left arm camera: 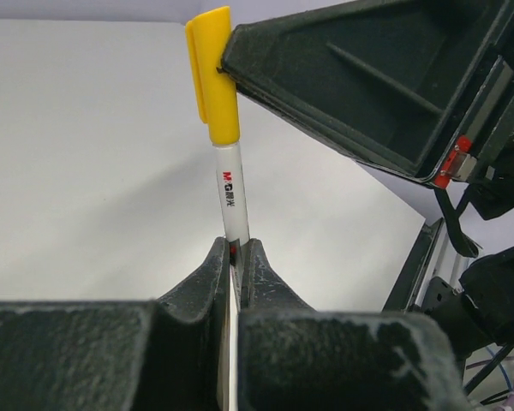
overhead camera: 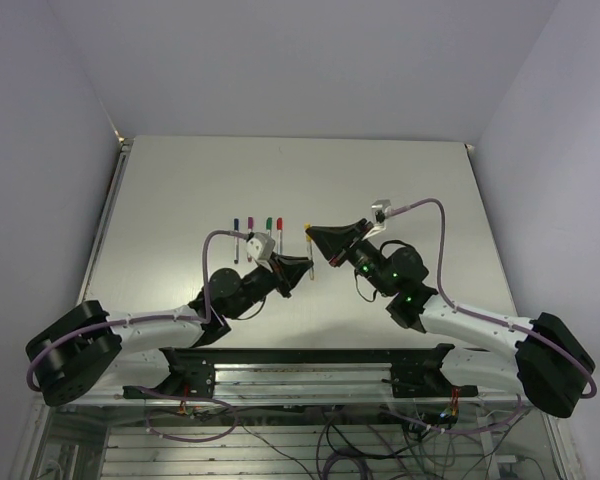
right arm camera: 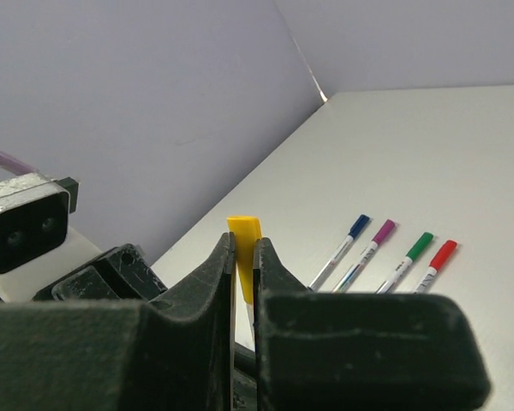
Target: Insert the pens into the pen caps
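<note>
Left claw gripping pen, right claw pinching yellow cap

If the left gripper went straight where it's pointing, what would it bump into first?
Most likely the right gripper, shut on the yellow cap just ahead. The left gripper holds a pen whose end sits in that cap. Depth is hard to judge.

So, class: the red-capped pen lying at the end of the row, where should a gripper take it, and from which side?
Probably the bare barrel, mid-length, from above, closing across its width. The red-capped pen lies flat, and the green-capped pen lies close beside it, so side approaches look blocked.
</note>
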